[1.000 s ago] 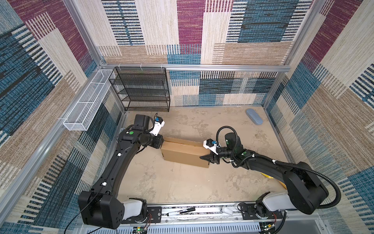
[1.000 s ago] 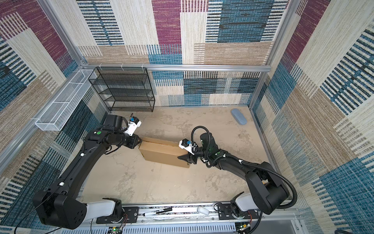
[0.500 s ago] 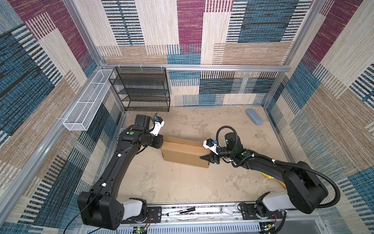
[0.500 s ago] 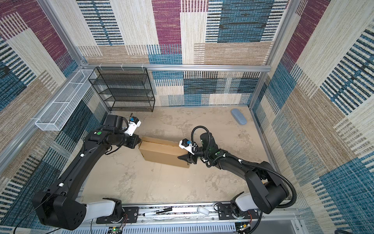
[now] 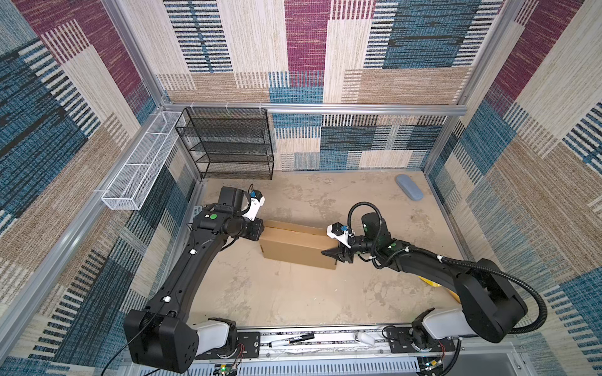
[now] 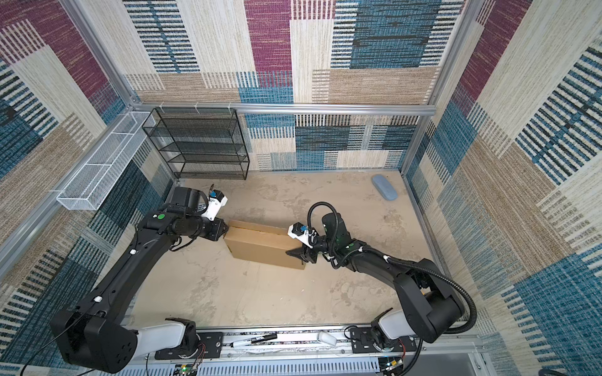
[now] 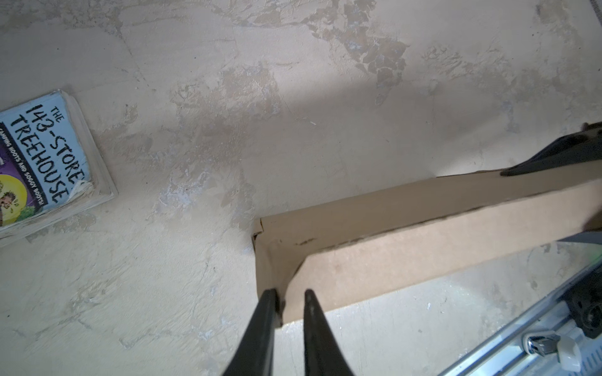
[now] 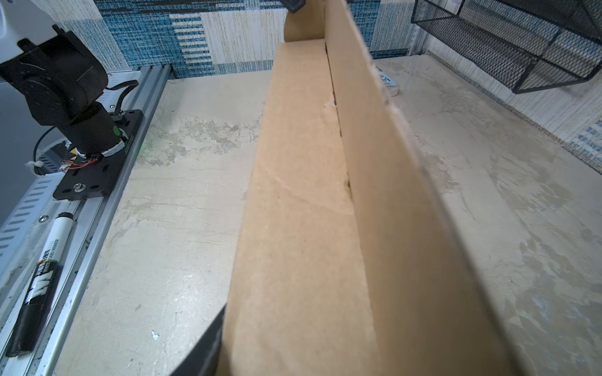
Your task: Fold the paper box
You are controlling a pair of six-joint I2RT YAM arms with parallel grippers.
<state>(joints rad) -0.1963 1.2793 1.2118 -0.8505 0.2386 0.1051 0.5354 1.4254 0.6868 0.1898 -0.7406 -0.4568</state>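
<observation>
The paper box is a shallow brown cardboard mailer in mid-table, seen in both top views, with one long flap standing up along its far edge. My left gripper sits at its left end. In the left wrist view its fingers are a little apart, open, with the box's corner at their tips. My right gripper is shut on the box's right end. One finger lies flat against the box side, and the cardboard hides the other.
A colourful book lies on the table away from the box. A black wire rack and a white wire basket stand at the back left, and a blue-grey case at the back right. A marker lies on the front rail.
</observation>
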